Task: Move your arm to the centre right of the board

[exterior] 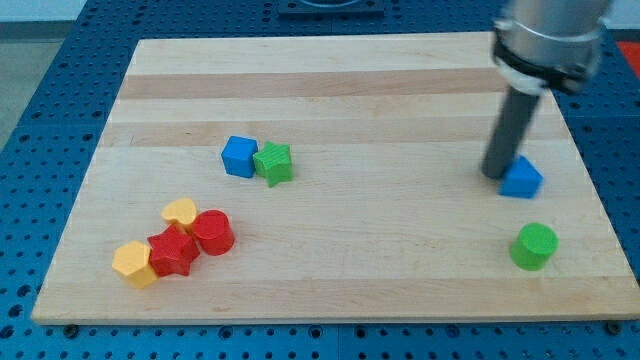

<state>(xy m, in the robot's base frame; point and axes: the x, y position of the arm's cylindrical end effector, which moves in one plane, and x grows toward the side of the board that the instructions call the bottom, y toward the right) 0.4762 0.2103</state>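
My tip (496, 175) rests near the right edge of the worktop (330, 80), about midway along it, touching the small blue block (522, 179). No claw is fitted, so no grasp state applies. The positioning step appears nearly complete; any further correction should be slight, avoiding the green cylinder (534, 246) below.

One camera looks down (obliquely, fairly near) across the board (330, 280).
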